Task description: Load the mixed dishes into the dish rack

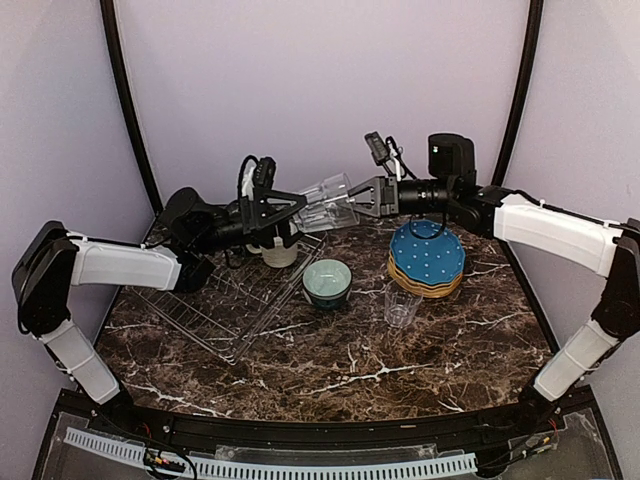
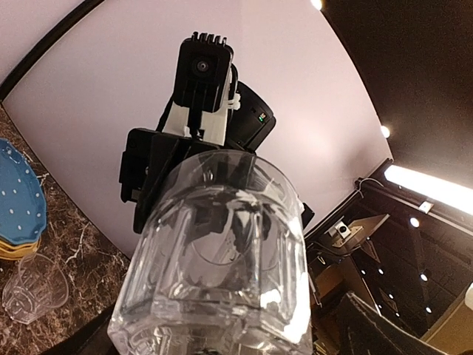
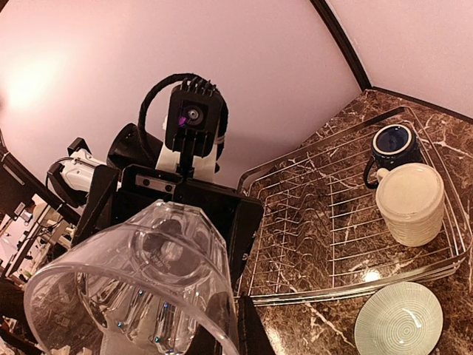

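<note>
From above, the right fingers [image 1: 353, 198] are pressed together on the rim of the glass [image 1: 328, 203], up in the air. The left fingers [image 1: 300, 207] are spread wide at its bottom end. I cannot tell if they touch it. The rack [image 1: 215, 310] lies below the left fingers.

The left wrist view shows a second glass [image 2: 33, 288] down on the desk [image 2: 81, 259].

Only the right wrist view shows a blue mug [image 3: 393, 144] in the rack.
</note>
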Robot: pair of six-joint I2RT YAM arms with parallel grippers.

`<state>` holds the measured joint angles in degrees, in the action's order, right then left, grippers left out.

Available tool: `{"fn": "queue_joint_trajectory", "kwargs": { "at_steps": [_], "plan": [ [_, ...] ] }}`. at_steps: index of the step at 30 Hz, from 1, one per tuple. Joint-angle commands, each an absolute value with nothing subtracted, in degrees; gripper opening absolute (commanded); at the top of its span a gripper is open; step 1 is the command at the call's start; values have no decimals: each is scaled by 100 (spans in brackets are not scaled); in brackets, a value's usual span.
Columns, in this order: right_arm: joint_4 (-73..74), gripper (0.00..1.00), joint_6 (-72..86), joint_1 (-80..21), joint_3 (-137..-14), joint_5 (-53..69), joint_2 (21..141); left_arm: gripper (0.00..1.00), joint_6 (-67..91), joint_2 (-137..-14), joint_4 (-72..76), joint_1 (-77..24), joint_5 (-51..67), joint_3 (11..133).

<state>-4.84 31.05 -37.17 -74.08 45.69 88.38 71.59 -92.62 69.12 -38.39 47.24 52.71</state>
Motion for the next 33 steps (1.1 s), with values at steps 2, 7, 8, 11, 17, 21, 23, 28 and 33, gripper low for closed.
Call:
{"fn": "queue_joint_trajectory", "kwargs": {
  "at_steps": [2, 7, 8, 11, 17, 21, 23, 28, 33],
  "plan": [
    [-999, 0, 3227, -3788, -7315, 4744, 8893, 90, 7340, -9404, 7299, -3933, 4848, 5459],
    [-1025, 0, 3217, -3788, -7282, 4813, 8933, 77, 7391, -9452, 7330, -3937, 4855, 5523],
    [-1026, 0, 3219, -3784, -7278, 4816, 8937, 70, 7387, -9467, 7330, -3937, 4857, 5553],
    [-990, 0, 3194, -3788, -7273, 4791, 8930, 55, 7385, -9482, 7341, -3933, 4911, 5606],
    [-383, 39, 2840, -3764, -7429, 4557, 8868, 15, 7363, -9368, 7250, -3767, 5011, 5585],
    [130, 73, 2535, -3642, -7437, 4210, 8654, 1, 7041, -8815, 6651, -3299, 5142, 5385],
    [345, 83, 2429, -3552, -7393, 4041, 8497, 1, 6464, -8413, 5198, -3015, 5209, 5361],
    [485, 85, 2332, -3347, -7127, 3799, 8210, 1, 2762, -7657, 50, -2723, 3957, 6432],
    [504, 85, 2312, -3303, -6959, 3728, 8196, 1, 1279, -8105, -3026, -2681, 2325, 7889]
  ]
}}
